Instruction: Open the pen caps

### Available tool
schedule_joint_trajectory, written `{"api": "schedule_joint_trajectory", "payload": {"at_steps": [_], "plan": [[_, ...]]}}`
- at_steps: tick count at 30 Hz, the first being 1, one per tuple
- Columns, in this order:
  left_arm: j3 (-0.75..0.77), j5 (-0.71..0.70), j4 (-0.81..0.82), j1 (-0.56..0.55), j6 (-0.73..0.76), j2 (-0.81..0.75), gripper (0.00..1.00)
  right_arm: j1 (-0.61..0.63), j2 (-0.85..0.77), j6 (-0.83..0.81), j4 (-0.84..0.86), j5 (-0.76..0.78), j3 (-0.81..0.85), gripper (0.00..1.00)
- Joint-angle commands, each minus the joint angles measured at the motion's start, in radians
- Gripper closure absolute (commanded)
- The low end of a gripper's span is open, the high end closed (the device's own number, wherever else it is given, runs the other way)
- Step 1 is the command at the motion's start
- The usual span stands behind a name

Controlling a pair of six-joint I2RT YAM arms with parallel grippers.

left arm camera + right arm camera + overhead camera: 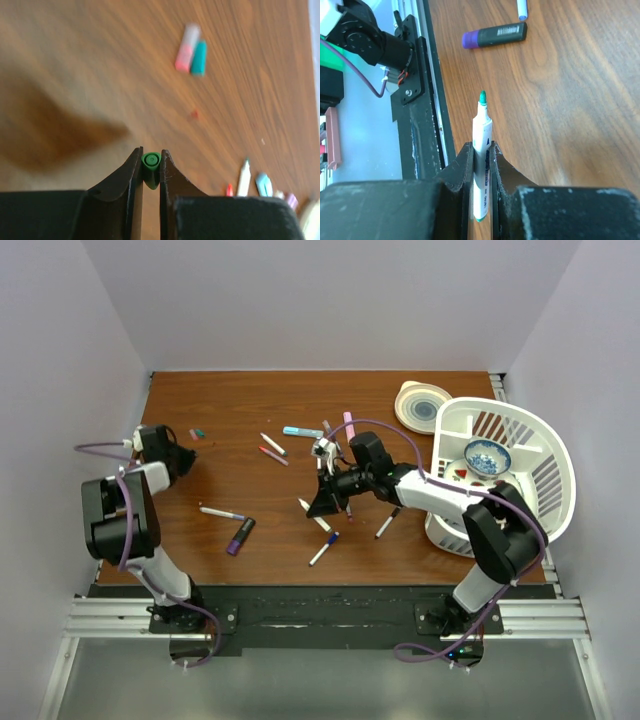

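We see a wooden table [250, 405] strewn with pens [222, 512]. A pink cap [185, 52] and a teal cap [199, 59] lie side by side, touching.

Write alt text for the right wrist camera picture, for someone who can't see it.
The right end effector grips an uncapped white marker, its green tip pointing away. Beyond it a purple-and-black marker lies on the wooden table.

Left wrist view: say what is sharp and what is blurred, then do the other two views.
Left wrist: the gripped green cap is fairly sharp; the table, the pink cap and the teal cap are blurred, with a dark smear at left. Right wrist: the held pen and the purple marker are crisp. Top: evenly lit, sharp, no glare.
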Motion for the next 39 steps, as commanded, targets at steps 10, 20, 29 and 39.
{"api": "schedule_joint_trajectory", "payload": {"at_steps": [10,20,29,39], "plan": [[0.467,-0.008,-0.284,0.064,0.178,0.324,0.86,-0.035,-0.082,-0.028,0.007,-0.024,0.033,1.0],[0.514,0.15,-0.266,0.078,0.235,0.361,0.6,-0.039,-0.071,-0.034,0.002,-0.021,0.034,1.0],[0.307,0.252,-0.099,0.129,0.246,0.067,0.42,-0.041,-0.062,-0.183,-0.105,0.054,0.063,1.0],[-0.18,0.45,0.145,0.13,0.226,-0.606,0.15,0.114,0.227,-0.468,-0.556,0.522,0.463,1.0]]}}
